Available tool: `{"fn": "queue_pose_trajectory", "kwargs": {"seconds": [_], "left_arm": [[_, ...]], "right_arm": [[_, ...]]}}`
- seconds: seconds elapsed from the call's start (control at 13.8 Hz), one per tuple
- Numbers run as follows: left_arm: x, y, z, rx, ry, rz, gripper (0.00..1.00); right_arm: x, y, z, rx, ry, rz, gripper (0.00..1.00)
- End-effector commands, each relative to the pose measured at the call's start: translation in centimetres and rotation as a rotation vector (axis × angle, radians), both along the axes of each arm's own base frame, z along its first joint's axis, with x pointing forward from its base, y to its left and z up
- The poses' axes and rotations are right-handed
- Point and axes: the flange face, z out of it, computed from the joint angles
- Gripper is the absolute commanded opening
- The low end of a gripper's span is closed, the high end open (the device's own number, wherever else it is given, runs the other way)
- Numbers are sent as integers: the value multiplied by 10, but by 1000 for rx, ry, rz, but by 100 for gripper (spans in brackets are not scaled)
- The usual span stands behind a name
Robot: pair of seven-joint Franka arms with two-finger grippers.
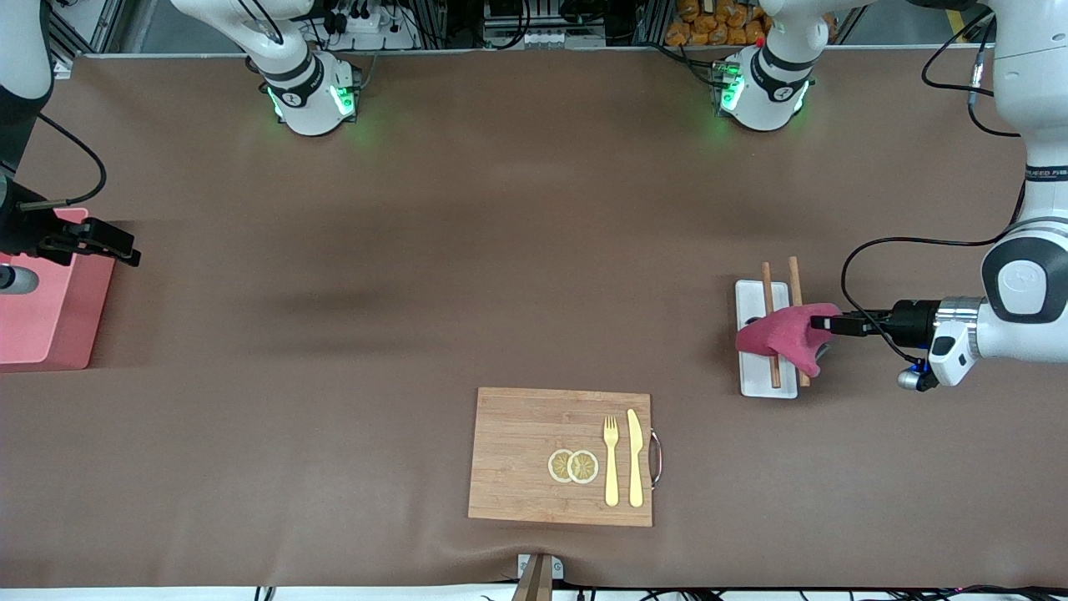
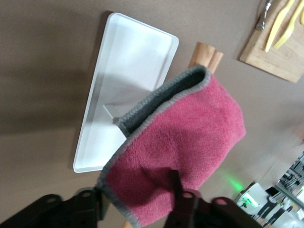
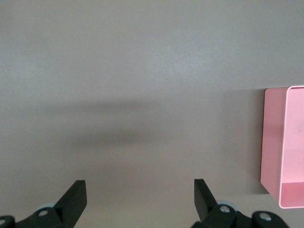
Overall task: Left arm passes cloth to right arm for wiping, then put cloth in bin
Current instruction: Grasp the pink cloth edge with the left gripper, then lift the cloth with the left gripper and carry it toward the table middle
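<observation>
Left gripper (image 1: 834, 324) was closing on the cloth (image 1: 784, 335) at one edge above the white tray (image 1: 763, 380), rag limp and light, so you'd hand over its free hanging corner; right gripper (image 3: 140, 197) waited, fingers wide, beside the bin (image 1: 50, 321).

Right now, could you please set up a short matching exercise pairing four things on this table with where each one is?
Things:
1. cloth
2. fork
3. bin
4. white tray

Places:
A. on the wooden board
B. at the right arm's end of the table
C. between the left gripper's closing fingers
D. under the cloth, bearing two wooden sticks

Pairs: 1-C, 2-A, 3-B, 4-D
</observation>
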Motion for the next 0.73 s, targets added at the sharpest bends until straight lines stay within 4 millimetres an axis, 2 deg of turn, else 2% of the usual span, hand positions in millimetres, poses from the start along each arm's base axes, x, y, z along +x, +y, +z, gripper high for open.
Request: {"fn": "queue_pose_trajectory", "kwargs": {"seconds": [0.0, 0.22, 0.44, 0.51, 0.65], "left_arm": [[-3, 4, 3, 21, -16, -73, 0], [1, 2, 21, 37, -37, -68, 0], [4, 0, 68, 51, -86, -68, 0], [5, -8, 89, 72, -108, -98, 0], [6, -48, 137, 127, -152, -142, 0]], "right_arm": [[-1, -3, 2, -16, 3, 4, 100], [-1, -3, 2, -16, 3, 4, 100], [-1, -3, 2, -16, 3, 3, 100], [0, -4, 3, -17, 0, 4, 100], [4, -4, -7, -18, 17, 5, 100]]}}
